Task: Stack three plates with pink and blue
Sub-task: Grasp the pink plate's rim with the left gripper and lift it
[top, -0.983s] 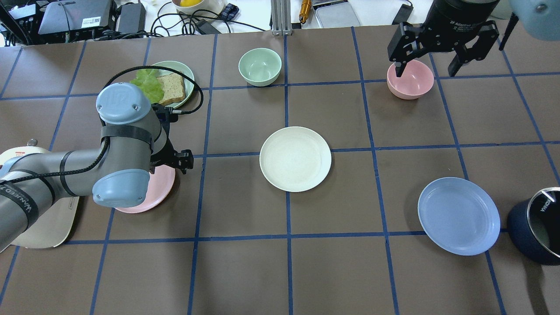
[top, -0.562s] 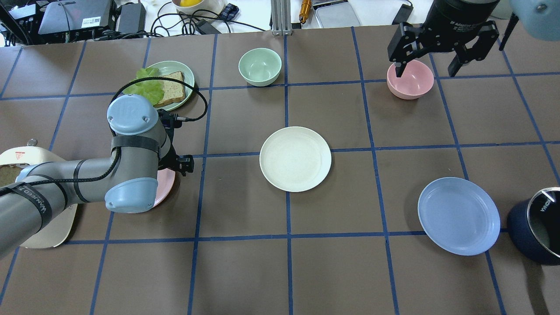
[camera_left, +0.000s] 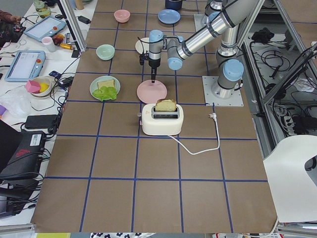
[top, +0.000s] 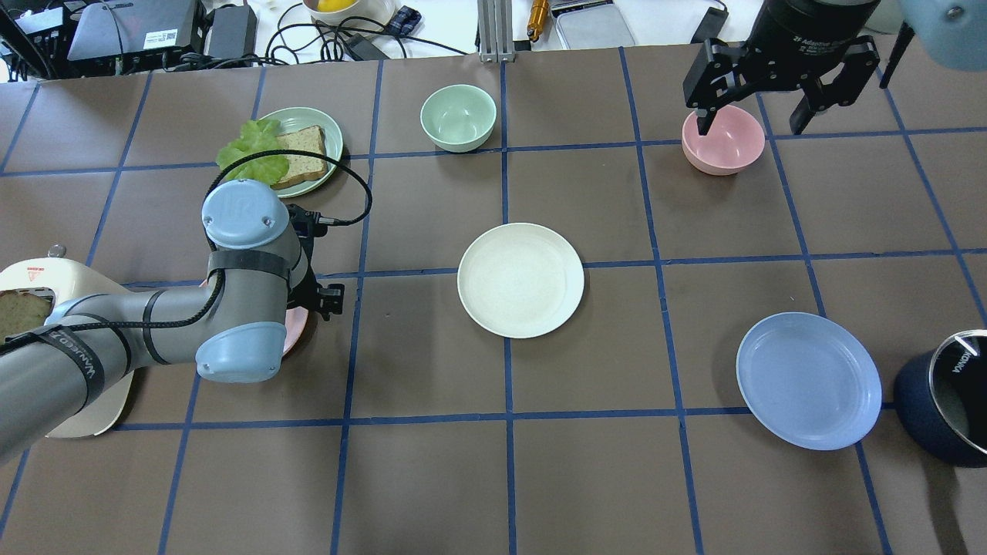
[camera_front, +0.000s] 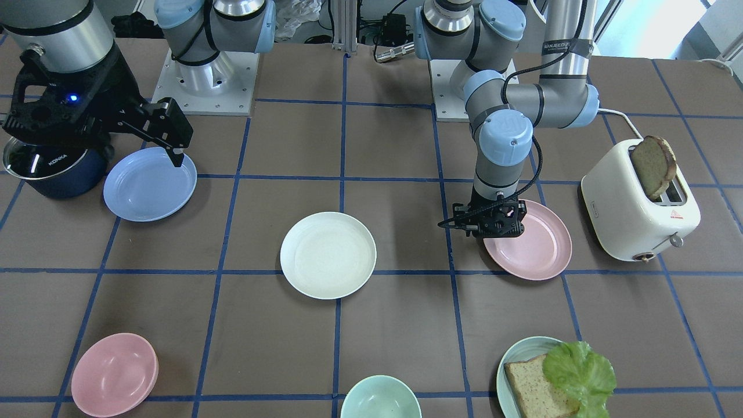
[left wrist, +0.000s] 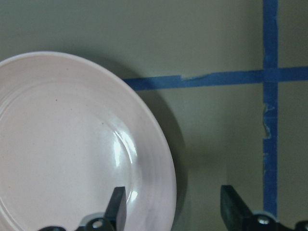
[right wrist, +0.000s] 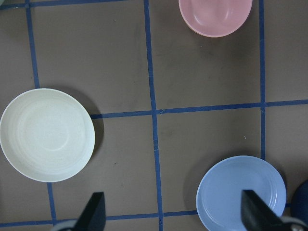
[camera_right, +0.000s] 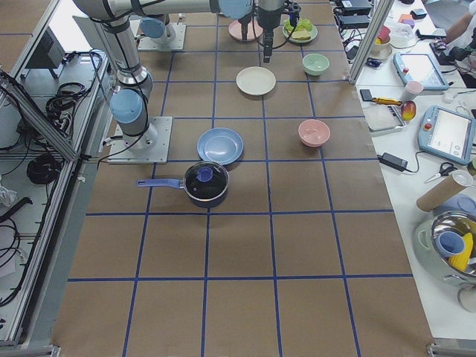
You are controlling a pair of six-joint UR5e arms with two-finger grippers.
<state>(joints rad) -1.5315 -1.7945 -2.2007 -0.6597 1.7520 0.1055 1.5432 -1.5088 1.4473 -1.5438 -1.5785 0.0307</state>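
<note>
Straddling pink plate (left wrist: 62, 144) rim, left claw (left wrist: 174, 214)

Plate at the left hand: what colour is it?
The plate is plain pale pink, no pattern. It shows best in the exterior front-facing view.

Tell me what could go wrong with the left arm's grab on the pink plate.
The open left claw straddles only the thin rim of the pink plate, so the plate may slip or tip when pinched. The toaster stands close beside it; a swinging plate could clip it.
</note>
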